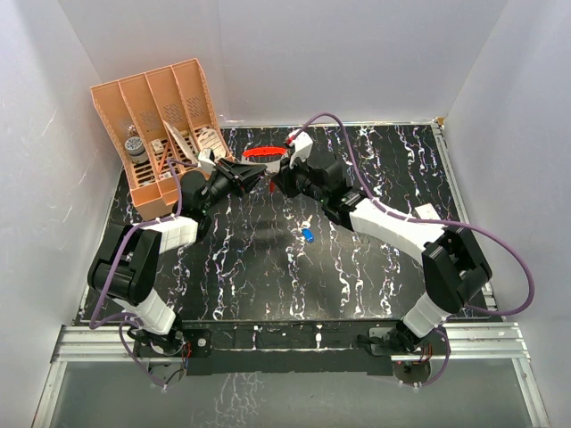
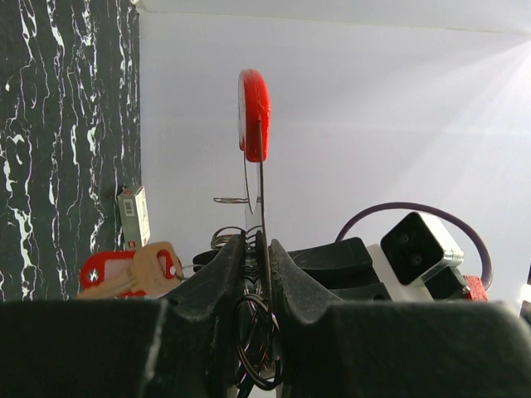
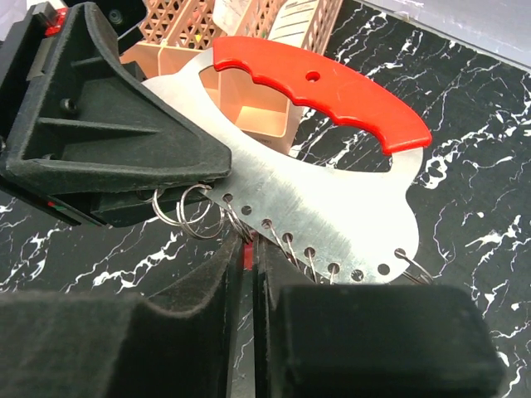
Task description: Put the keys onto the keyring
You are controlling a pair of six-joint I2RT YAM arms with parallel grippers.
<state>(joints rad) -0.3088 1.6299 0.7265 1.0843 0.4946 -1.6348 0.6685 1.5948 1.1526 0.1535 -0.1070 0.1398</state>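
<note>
Gripping: left end effector (image 2: pixel 259 245) clamps keyring (image 3: pixel 315 199) | right end effector (image 3: pixel 250 245) pinches red key (image 3: pixel 247 261) | black marbled table (image 1: pixel 268 276), white walls (image 1: pixel 357 53)

Pincer (image 3: pixel 249 253) clamps the red key (image 3: pixel 247 259). Directly above: keyring (image 3: pixel 332 207), wire rings (image 3: pixel 197 211) along its holed edge. Upper left: left gripper (image 3: pixel 207 166) grips the keyring.

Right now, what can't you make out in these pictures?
- Right wrist view: the right hand pinches a red sliver; the grip hides the rest.
- Left wrist view: the silver metal plate with a red grip in the left hand is edge-on, holes unseen.
- Top view: the small blue-headed key is too small for detail.
</note>
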